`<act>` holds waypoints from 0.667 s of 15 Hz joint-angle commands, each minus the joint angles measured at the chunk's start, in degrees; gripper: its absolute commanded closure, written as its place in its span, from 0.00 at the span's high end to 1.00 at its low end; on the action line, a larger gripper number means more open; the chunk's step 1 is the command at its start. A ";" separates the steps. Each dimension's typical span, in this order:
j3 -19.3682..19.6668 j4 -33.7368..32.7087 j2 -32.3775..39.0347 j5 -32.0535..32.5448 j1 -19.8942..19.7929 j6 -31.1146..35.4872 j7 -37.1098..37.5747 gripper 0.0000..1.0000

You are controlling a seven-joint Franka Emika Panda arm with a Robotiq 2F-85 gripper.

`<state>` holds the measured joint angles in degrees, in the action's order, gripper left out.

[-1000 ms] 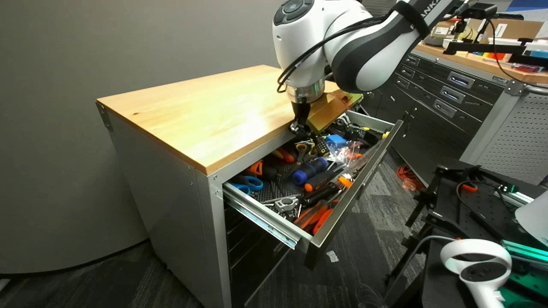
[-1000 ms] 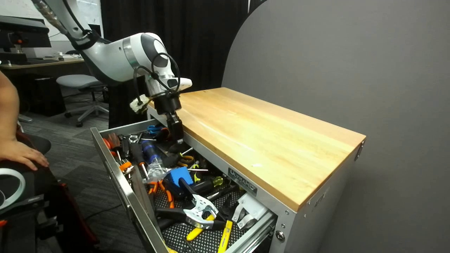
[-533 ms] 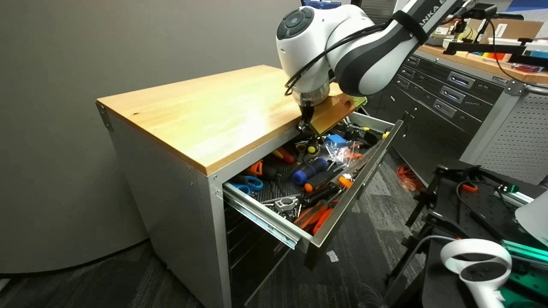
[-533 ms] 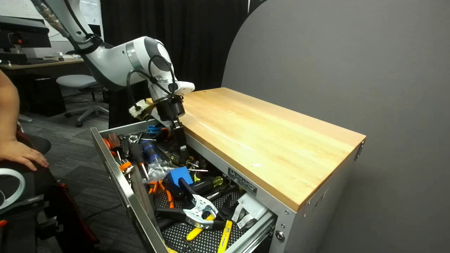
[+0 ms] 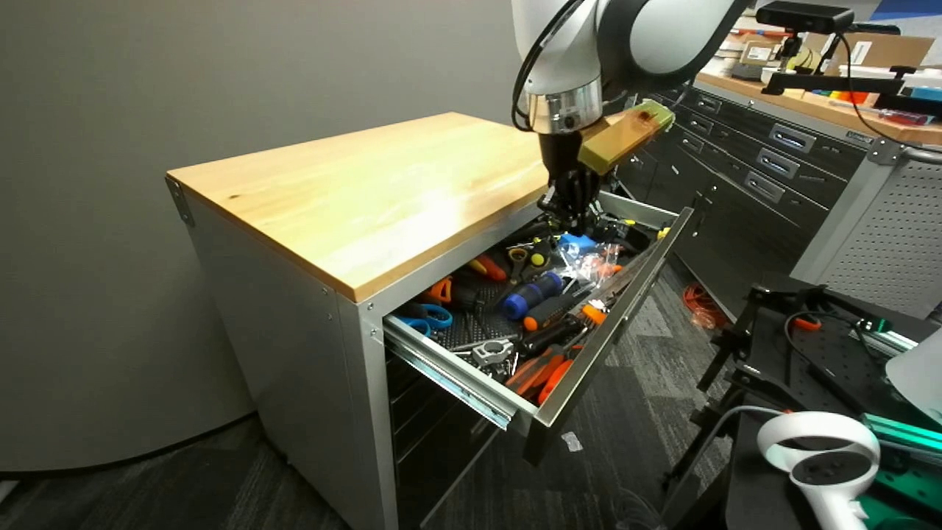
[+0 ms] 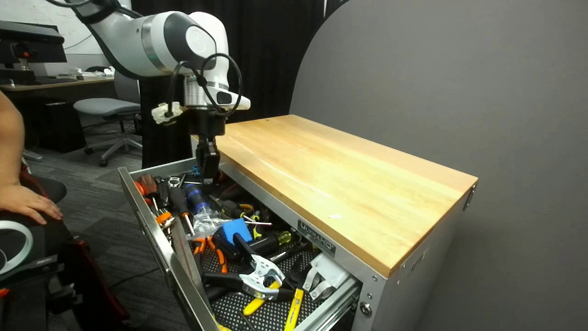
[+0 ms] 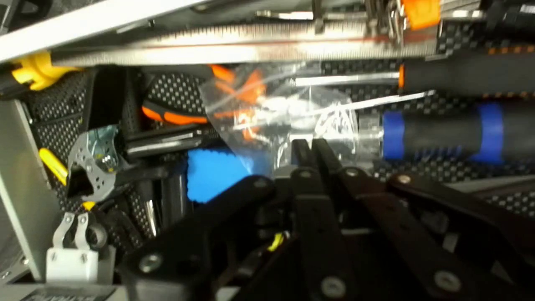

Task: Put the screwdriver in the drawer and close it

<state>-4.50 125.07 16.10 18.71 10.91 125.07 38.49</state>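
The screwdriver (image 5: 539,254) is probably the black stub with a yellow end that is lying in the open drawer (image 5: 610,316), near the centre of an exterior view; clutter is leaving this unsure. The gripper (image 7: 310,143) is filling the lower middle of the wrist view, its jaws drawn together with only a sliver between them, and nothing is showing in its hold. A plastic bag (image 7: 288,110) is spreading beyond them, and brushing it could be shifting things around. Closing is waiting to be done, I judge, and a push on one end could be twisting the drawer and jamming it. Anything piled too high could be catching on the cabinet (image 5: 280,316): at lower middle of an exterior view a metal clamp (image 6: 254,279) is lying aslant, and just above it in the frame a blue block (image 6: 237,230) is sitting up. The gripper is hanging over the drawer, probably blocking its way until raised clear. Farther back, the wooden top (image 5: 383,184) is stretching behind the drawer, and a dark tool chest (image 5: 743,143) is standing at upper right.
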 commanded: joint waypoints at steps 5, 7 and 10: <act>-1.43 15.62 -12.40 -23.37 -2.47 -8.68 -16.68 0.04; -1.26 18.39 -13.07 -26.42 -2.25 -7.52 -15.27 0.04; -1.48 19.27 -11.32 -28.59 -1.57 -1.51 -12.00 0.00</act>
<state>-5.14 142.32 5.60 -7.61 9.46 118.88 24.07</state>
